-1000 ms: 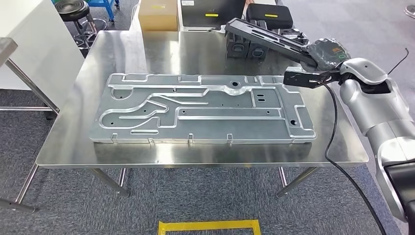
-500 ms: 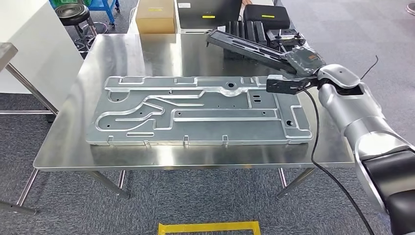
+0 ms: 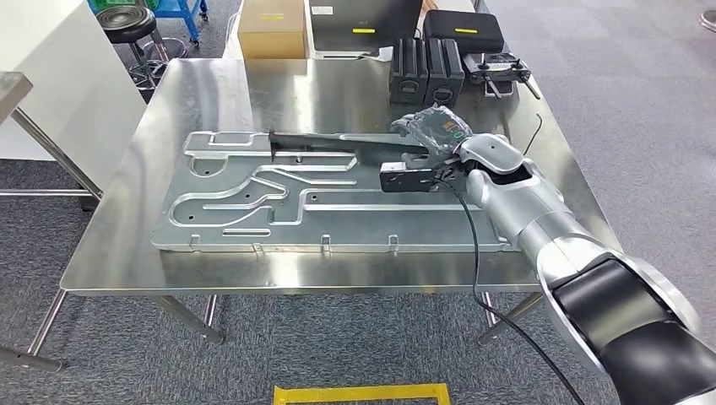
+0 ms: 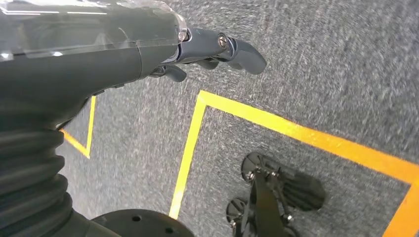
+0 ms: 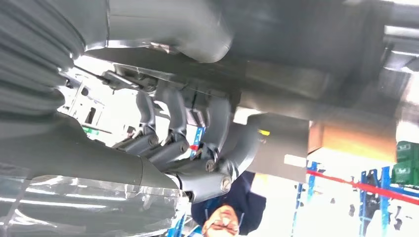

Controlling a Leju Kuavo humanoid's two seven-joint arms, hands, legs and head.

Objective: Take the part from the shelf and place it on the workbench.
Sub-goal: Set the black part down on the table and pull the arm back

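The stainless steel workbench (image 3: pixel 211 84) stands on grey carpet tiles (image 3: pixel 625 76), with a strip of yellow floor tape (image 3: pixel 361 391) just in front of it. Most of its top is taken up by a large stamped metal panel (image 3: pixel 253 211) lying flat. The right hand (image 3: pixel 435 131) reaches in over the panel's far right part and grips one end of the long dark part (image 3: pixel 338 143), which stretches leftward, low over the panel's far edge; I cannot tell whether it touches the panel. In the right wrist view the fingers (image 5: pixel 197 143) curl up around the part's grey underside, with a person visible beyond them.

At the bench's far edge stand two black blocks (image 3: pixel 426 69) and, beside them, a small clamp-like tool (image 3: pixel 500 67). Behind the bench are a cardboard box (image 3: pixel 272 29) and a black case (image 3: pixel 463 29). A black stool (image 3: pixel 127 21) sits off to the far left.

The left hand (image 4: pixel 197 49) hangs by the floor, holding nothing, fingers loosely bent above the yellow tape lines.
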